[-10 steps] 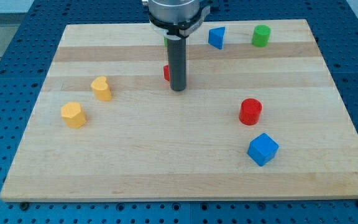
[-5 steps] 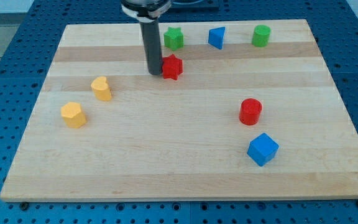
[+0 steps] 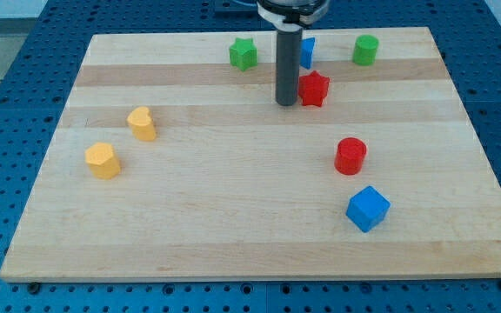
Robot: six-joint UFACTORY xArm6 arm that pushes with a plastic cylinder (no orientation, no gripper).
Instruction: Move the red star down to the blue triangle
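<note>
The red star point(image 3: 315, 89) lies on the wooden board point(image 3: 233, 217) in the upper middle, just below the blue triangle point(image 3: 307, 51), which is partly hidden behind my rod. My tip point(image 3: 286, 103) stands right at the star's left side, touching or almost touching it.
A green star point(image 3: 243, 54) lies at the top, left of my rod. A green cylinder point(image 3: 365, 49) is at the top right. A red cylinder point(image 3: 350, 156) and a blue cube point(image 3: 368, 208) lie at the lower right. Two yellow blocks point(image 3: 143, 123) point(image 3: 103, 161) lie at the left.
My tip moved to the view's right and pushed the red star from below the green star to just below the blue triangle.
</note>
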